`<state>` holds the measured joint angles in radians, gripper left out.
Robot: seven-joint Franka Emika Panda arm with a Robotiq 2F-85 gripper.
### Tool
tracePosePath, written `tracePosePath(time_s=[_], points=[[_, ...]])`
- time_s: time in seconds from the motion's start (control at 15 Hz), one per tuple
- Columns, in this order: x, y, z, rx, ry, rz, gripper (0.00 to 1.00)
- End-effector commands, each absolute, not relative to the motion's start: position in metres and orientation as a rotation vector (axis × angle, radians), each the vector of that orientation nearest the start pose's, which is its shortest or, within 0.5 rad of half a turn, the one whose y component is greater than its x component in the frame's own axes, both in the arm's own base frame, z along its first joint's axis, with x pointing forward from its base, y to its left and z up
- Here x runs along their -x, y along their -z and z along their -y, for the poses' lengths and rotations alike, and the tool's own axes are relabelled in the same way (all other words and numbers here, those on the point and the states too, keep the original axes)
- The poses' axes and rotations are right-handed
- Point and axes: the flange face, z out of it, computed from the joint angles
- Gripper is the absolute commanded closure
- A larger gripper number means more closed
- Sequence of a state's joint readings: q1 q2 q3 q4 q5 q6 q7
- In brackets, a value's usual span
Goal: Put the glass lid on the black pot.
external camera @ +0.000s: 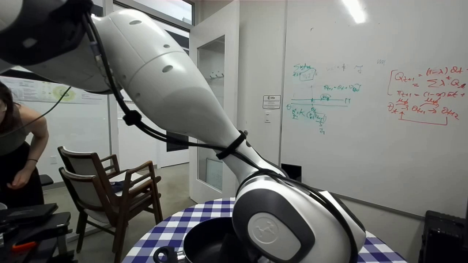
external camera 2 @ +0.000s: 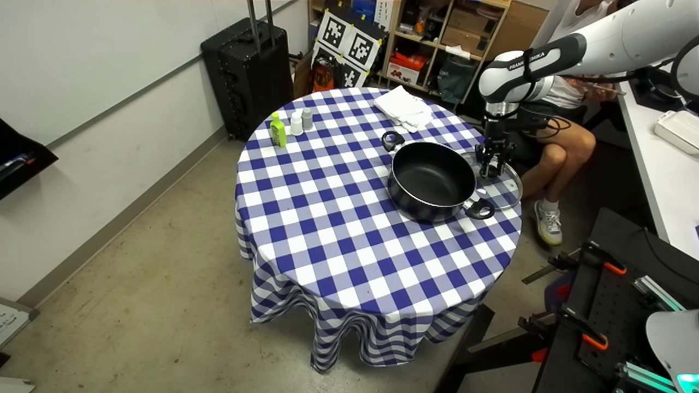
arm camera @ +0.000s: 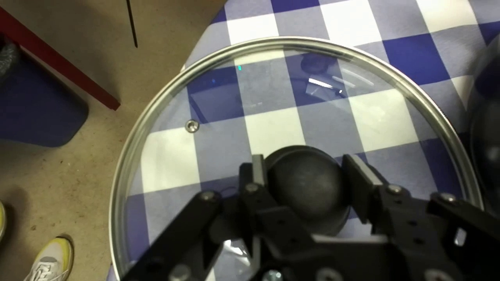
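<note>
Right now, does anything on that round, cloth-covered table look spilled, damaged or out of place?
Nothing looks spilled or damaged. The round clear glass lid looks oddly placed, though: in the wrist view its silvery rim reaches the edge of the blue-and-white checked tablecloth, with brown floor just beyond.

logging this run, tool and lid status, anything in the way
Tool around black knob, grip unconfirmed. Glass lid beside black pot. Possible snag: pot handle near lid.

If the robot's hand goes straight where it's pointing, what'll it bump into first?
Probably the glass lid: the hand points down at it, its black knob between the fingers in the wrist view. Whether knob or glass comes first, I can't tell.
</note>
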<state>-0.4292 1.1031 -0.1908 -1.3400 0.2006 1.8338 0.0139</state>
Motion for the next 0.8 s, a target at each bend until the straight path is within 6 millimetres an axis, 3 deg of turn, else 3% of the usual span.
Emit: tracePosePath(time_s=[0.0,0.27,0.47,0.73], points=[[-0.544,-0.032,0.345,2.694,-0.870,-0.944,0.74],[-0.536,-0.043,0.341,2.673,-0.863,-0.947,0.74],[-0.515,-0.062,0.345,2.626,-0.849,-1.025,0.74],[-0.481,-0.115,0.355,2.595,-0.821,-1.166,0.74]])
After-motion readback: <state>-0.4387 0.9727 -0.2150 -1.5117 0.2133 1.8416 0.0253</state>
